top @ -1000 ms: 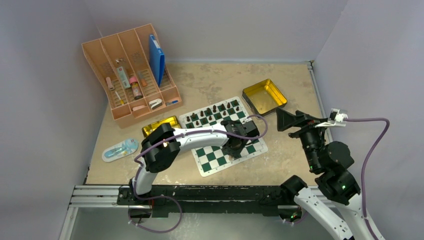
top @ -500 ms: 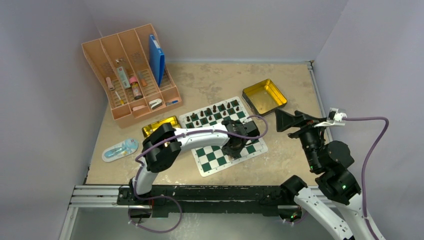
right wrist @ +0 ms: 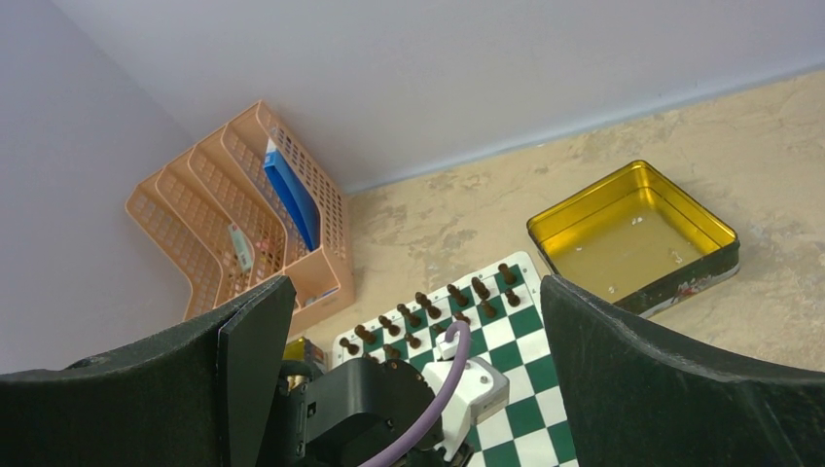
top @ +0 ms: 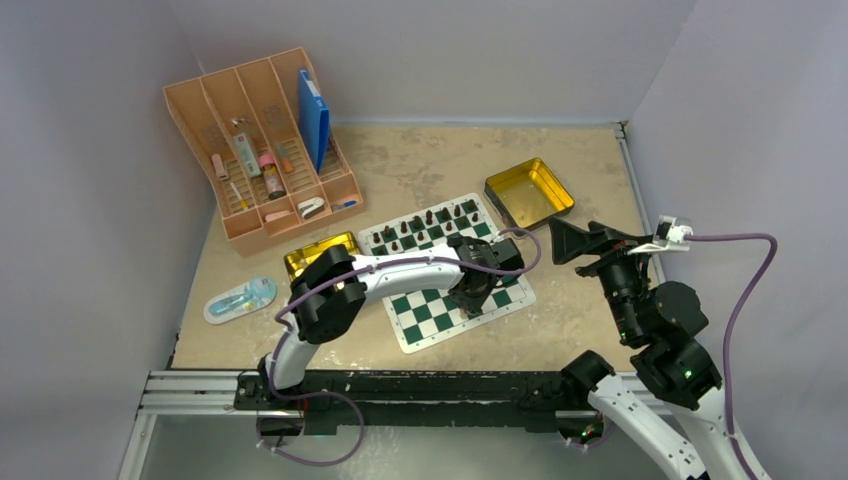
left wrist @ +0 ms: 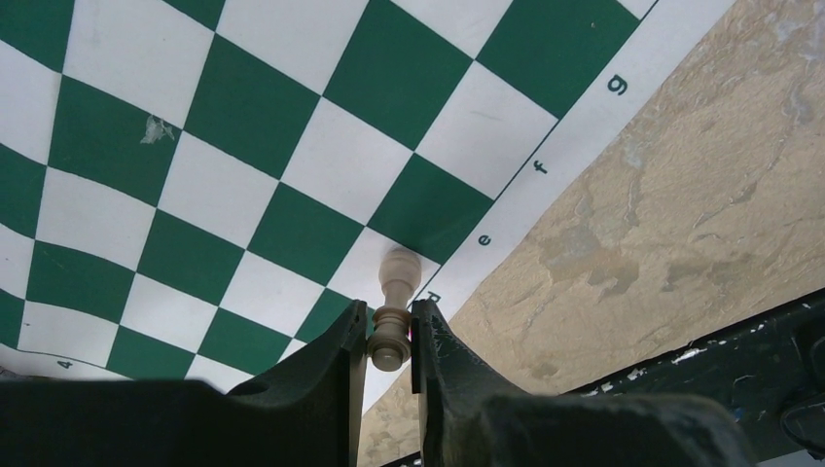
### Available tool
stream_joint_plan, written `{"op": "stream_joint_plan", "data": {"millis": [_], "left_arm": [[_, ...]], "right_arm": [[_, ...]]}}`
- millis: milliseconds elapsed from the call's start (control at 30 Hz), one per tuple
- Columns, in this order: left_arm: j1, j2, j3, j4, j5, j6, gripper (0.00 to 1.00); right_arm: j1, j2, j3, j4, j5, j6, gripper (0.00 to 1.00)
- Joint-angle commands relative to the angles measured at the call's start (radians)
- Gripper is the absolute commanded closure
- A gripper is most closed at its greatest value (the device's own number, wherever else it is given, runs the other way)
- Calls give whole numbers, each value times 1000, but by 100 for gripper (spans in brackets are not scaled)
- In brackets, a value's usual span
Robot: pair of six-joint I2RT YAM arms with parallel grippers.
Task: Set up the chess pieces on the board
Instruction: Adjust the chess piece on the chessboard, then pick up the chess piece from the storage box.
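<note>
Chess piece (left wrist: pixel 393 309) pinched in left jaws, at board (left wrist: pixel 321 161) edge, right jaws spread wide, empty

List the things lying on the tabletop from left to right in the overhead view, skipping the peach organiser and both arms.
clear blister pack → part-hidden gold tin → chess board → open gold tin

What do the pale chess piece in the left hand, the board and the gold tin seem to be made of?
The pale chess piece: probably wood, or wood-look plastic; matte beige with turned rings. The board: likely a thin vinyl or paper mat, flat, with printed squares and letters. The gold tin: metal, judging by its shiny, reflective inside.
</note>
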Motion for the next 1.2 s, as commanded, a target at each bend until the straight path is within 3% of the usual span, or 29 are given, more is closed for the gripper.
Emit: {"op": "stream_joint_plan", "data": {"millis": [0, 433, 667, 867, 1000, 1167], "left_arm": [[-1, 5, 39, -38, -11, 17, 83], [-1, 28, 44, -49, 2, 23, 83], [-1, 16, 59, -47, -15, 18, 56], [20, -42, 98, -43, -39, 16, 42], [81, -138, 64, 0, -23, 23, 32], [230, -328, -76, 118, 82, 40, 27]], "right_arm": [[-4, 9, 38, 32, -12, -2, 1], [-4, 5, 38, 36, -14, 0, 1], [-4, 9, 36, 37, -25, 2, 1], [-4, 26, 41, 33, -41, 10, 2], [-4, 36, 29, 45, -44, 32, 2], [-4, 68, 25, 68, -71, 45, 4]]}}
